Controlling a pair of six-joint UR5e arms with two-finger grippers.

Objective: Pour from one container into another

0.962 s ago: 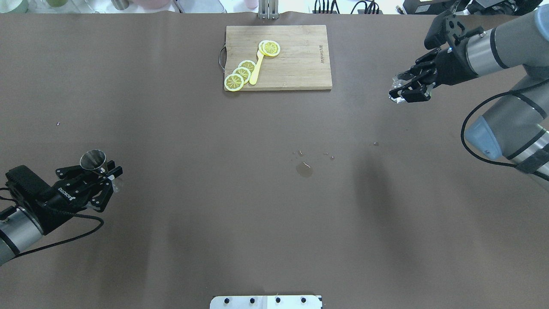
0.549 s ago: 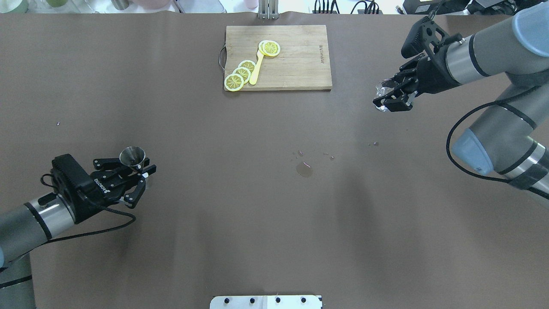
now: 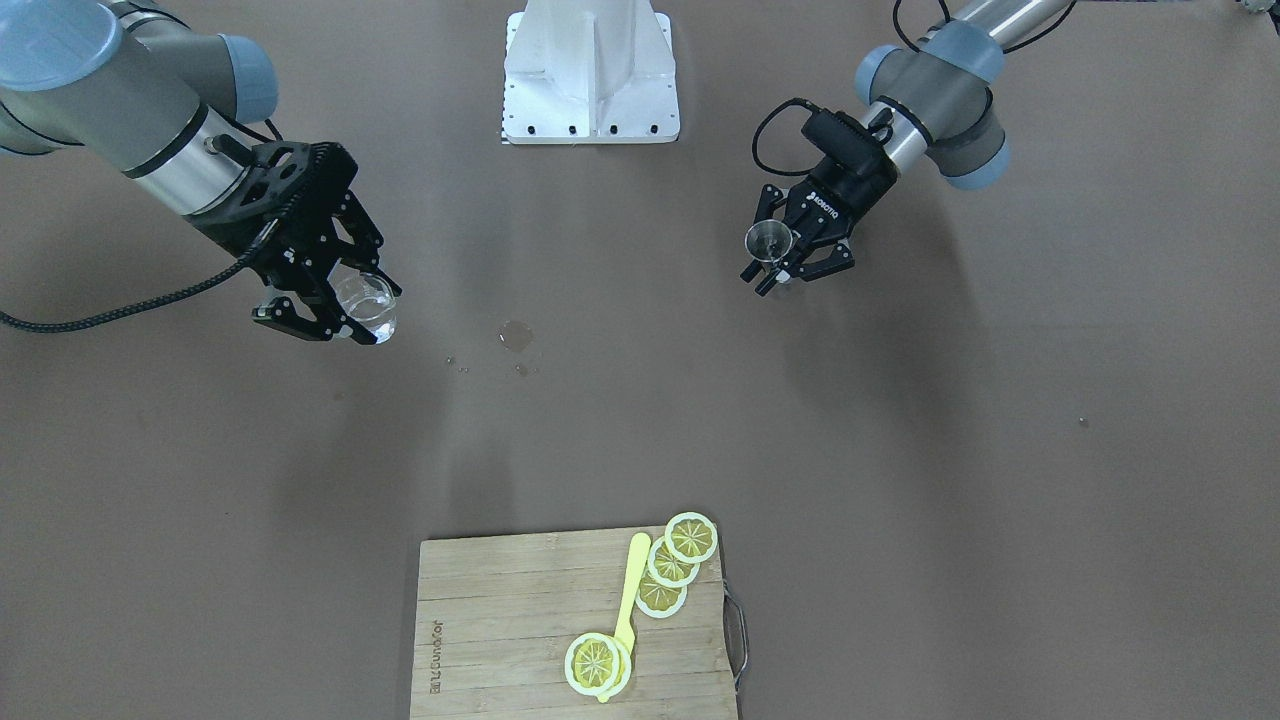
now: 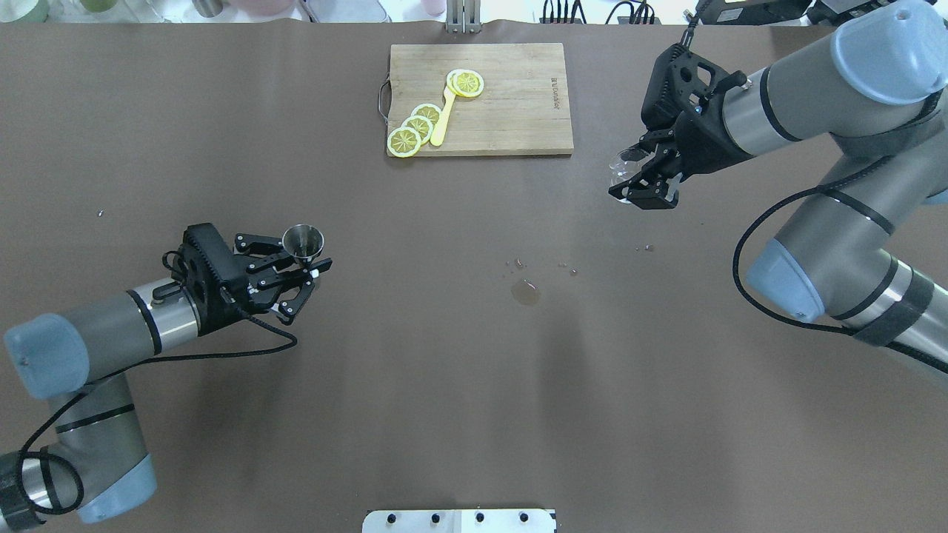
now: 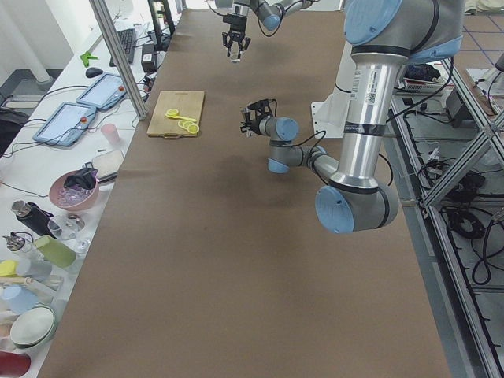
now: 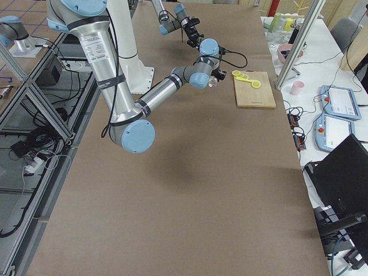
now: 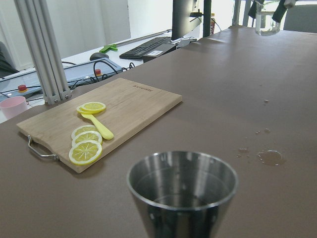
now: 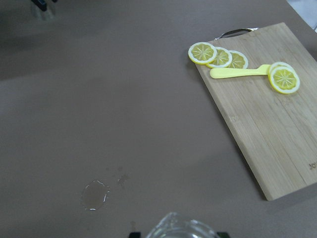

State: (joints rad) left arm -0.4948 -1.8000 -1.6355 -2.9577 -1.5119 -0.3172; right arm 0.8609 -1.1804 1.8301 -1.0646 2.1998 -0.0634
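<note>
**A:** Where do we have the jigger?

**B:** The jigger (image 4: 303, 241) is upright in our left gripper (image 4: 305, 268). The jaws are clamped on its narrow waist, and it hangs above the table (image 4: 415, 385) on our left side. From the wrist view we can't tell how much is in it.

**A:** And the glass cup?

**B:** The glass cup (image 4: 622, 166) is in our right gripper (image 4: 641, 186), with the jaws closed around its wall. It is also off the table, near the right end of the cutting board (image 4: 503, 111) and well apart from the jigger.

**A:** So what could go wrong for us from here?

**B:** Mostly spilling. There is a small puddle (image 4: 525, 292) with droplets on the table between the two arms. If we tip the jigger before its rim is over the cup, we add to it. The cup's mouth looks no wider than the jigger's, so we have little room for error.

**A:** Anything else?

**B:** As we bring them together, the fingers could knock into each other. The glass is also smooth, so a bump could twist it in our grip.
</note>
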